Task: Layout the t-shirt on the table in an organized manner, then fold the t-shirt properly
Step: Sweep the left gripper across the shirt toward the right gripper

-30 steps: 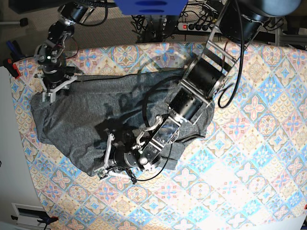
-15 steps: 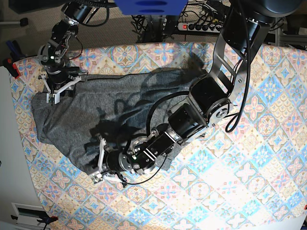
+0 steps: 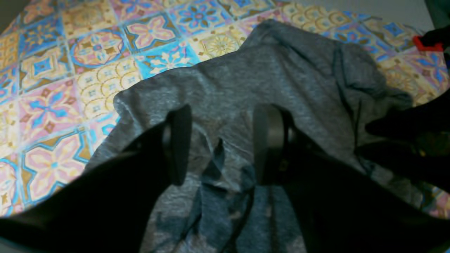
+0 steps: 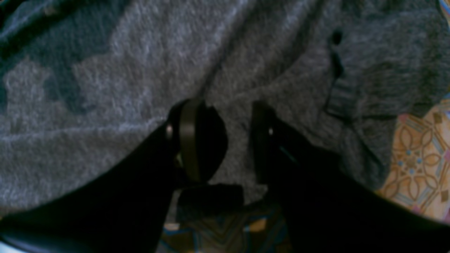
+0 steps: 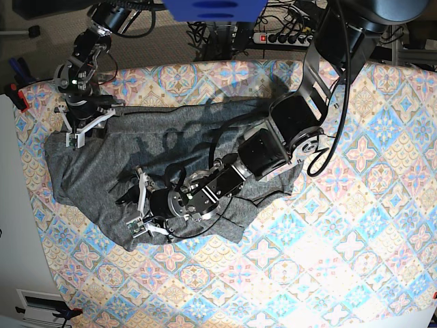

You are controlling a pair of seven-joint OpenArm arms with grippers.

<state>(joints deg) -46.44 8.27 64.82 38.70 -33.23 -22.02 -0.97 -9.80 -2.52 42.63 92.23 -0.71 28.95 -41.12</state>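
The dark grey t-shirt [image 5: 95,171] lies rumpled over the left half of the table [image 5: 341,239]. My left gripper [image 5: 136,205] hovers low over the shirt's near-left part. In the left wrist view this gripper [image 3: 222,112] stands open over the t-shirt [image 3: 281,70], with only a small crease of cloth below the gap. My right gripper [image 5: 85,128] is at the shirt's far-left edge. The right wrist view shows it [image 4: 225,109] part open above the t-shirt [image 4: 105,88], with cloth and some of the patterned table cloth in sight beyond the gap.
Patterned table cloth [image 3: 52,70] shows bare beyond the shirt's hem, and a strip of it [image 4: 415,168] beside the right gripper. A red clamp [image 5: 17,96] sits at the table's left edge. Cables and a power strip [image 5: 280,37] lie behind the far edge.
My left gripper has opened and let go of the shirt's near edge, after carrying it left. The right gripper stays at the far-left edge.
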